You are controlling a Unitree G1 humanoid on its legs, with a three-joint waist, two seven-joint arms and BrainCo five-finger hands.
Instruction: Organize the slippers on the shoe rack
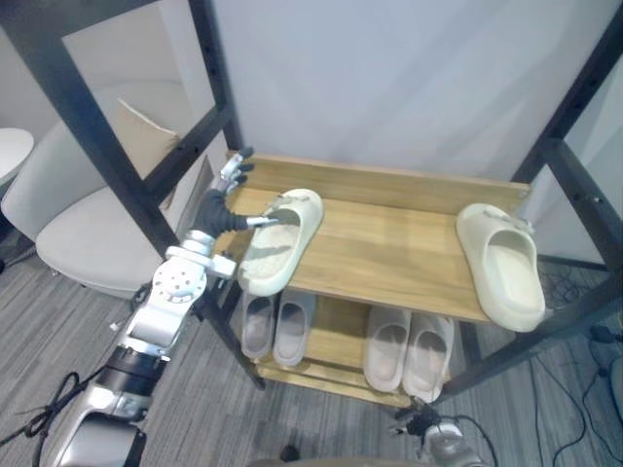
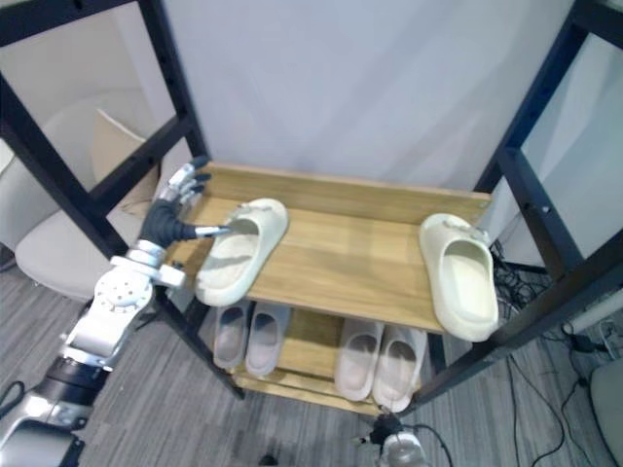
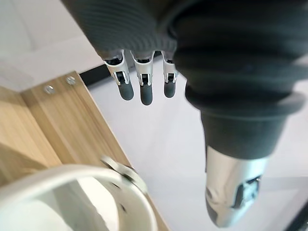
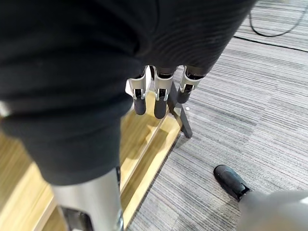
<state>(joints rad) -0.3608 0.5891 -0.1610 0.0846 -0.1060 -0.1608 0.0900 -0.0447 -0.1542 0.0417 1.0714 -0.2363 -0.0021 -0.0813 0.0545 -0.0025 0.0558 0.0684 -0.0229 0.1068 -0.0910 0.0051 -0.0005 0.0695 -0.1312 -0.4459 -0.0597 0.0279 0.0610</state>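
Left robot hand [image 1: 216, 209] splayed, thumb at cream slipper [image 1: 277, 248]

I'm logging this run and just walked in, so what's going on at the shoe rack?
The left robot hand is beside the left cream slipper on the rack's top shelf, fingers straight, thumb near its strap, not gripping. That slipper juts over the front edge. The right cream slipper lies apart at the shelf's right end, also overhanging. A grey pair and a beige pair sit on the lower shelf. The right robot hand hangs open, low by the rack's base.
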